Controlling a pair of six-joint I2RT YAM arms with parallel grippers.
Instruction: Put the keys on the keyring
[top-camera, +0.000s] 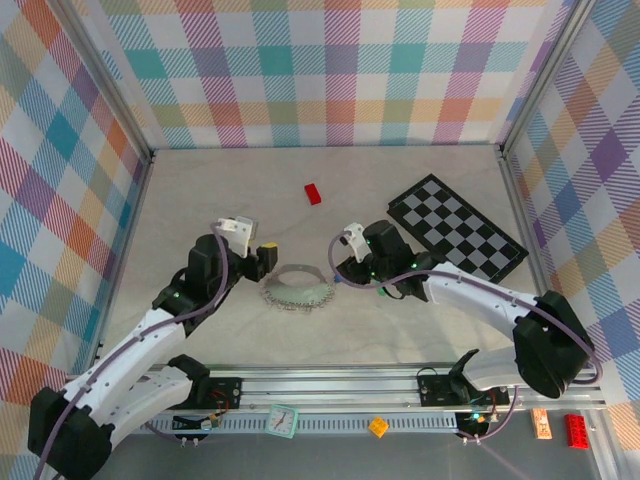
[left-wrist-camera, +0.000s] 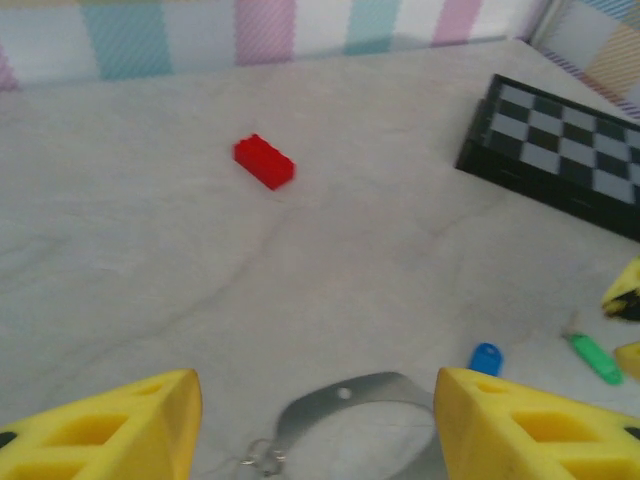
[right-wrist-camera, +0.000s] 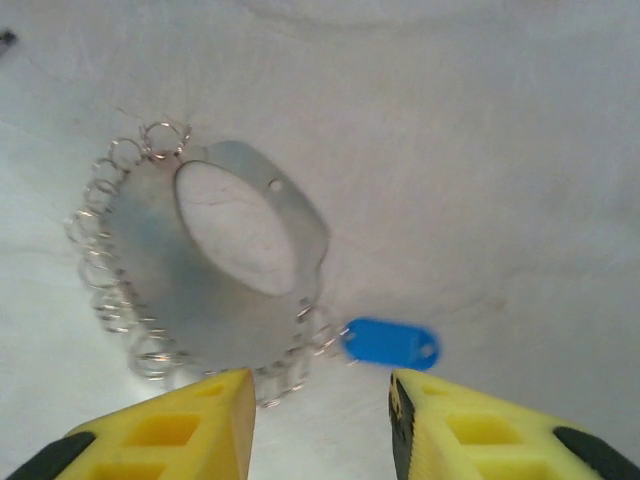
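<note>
The left fingers (left-wrist-camera: 110, 430) are spread and released, with the keyring (left-wrist-camera: 345, 400) lying flat on the bench (left-wrist-camera: 150, 270) in the gap between them. The right fingers (right-wrist-camera: 480, 430) are also parted and grip nothing. The blue key (right-wrist-camera: 390, 343) lies just ahead of their tips (touching the keyring's wire loops). The green key (left-wrist-camera: 596, 358) lies well to the right of the left pair's right-hand tip.

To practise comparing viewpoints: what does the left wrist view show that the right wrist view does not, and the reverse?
Left wrist view, not right wrist: the red brick, the chequered board and the green key.
Right wrist view, not left wrist: the whole keyring, with small wire rings strung along its edge.
Both: the keyring, the blue key close to it, and the pale table.
</note>
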